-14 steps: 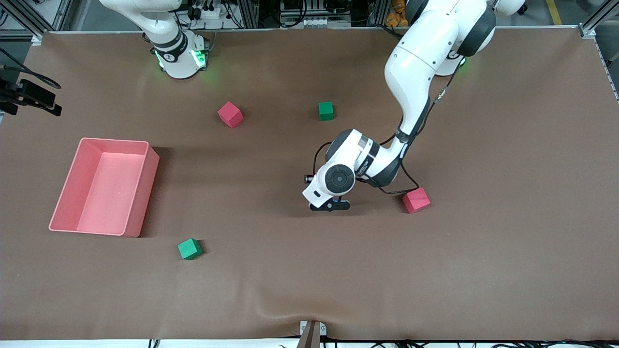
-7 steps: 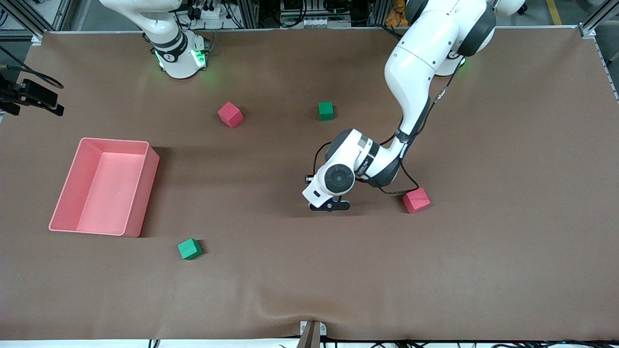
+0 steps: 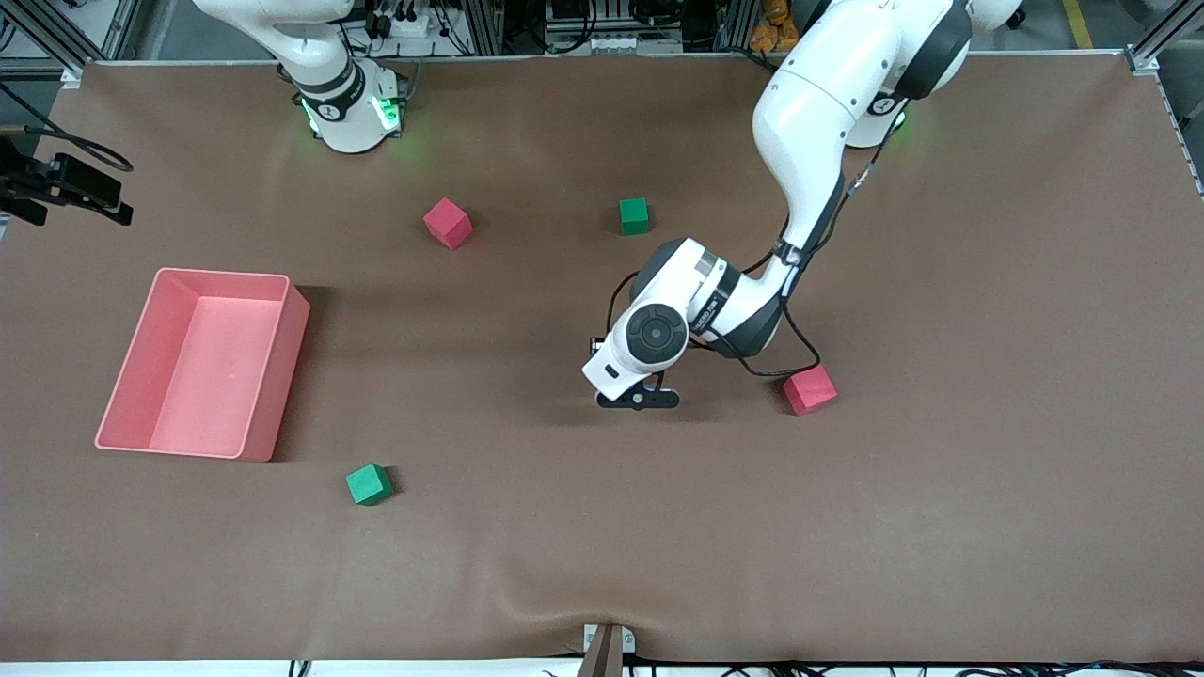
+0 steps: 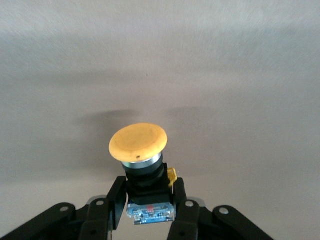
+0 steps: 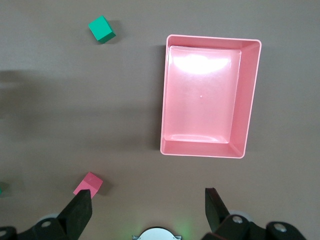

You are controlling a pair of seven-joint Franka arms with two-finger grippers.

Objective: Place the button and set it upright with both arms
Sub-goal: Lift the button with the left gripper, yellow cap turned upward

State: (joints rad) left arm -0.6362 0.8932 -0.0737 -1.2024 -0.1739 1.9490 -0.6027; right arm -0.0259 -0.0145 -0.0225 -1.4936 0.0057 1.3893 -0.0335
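- button (image 4: pixel 139 165): held in the left gripper (image 4: pixel 148 210), fingers (image 4: pixel 116 200) clamped on its black body, orange cap pointing away from the wrist. Hidden under the wrist in the front view.
- left gripper (image 3: pixel 640 399) sits low over the mid-table mat (image 3: pixel 847 527), between the pink-red cube (image 3: pixel 809 389) and the pink bin (image 3: pixel 202 362). The button body is off the mat.
- Step in hand, my read: lift the button off the mat.
- When setting it down later: get the flat base square to the mat before letting go, lower slowly, open the fingers evenly, lift straight off. The wide cap makes it top-heavy, so any tilt at release likely tips it.
- right gripper (image 5: pixel 150 210): fingers spread, holding nothing, up high over the mat near the pink bin (image 5: pixel 207 95) at its end of the table; that arm is waiting.
- Green cubes (image 3: pixel 369 484) (image 3: pixel 634 215) and the second pink-red cube (image 3: pixel 447 223) are well apart from the pick-up spot.
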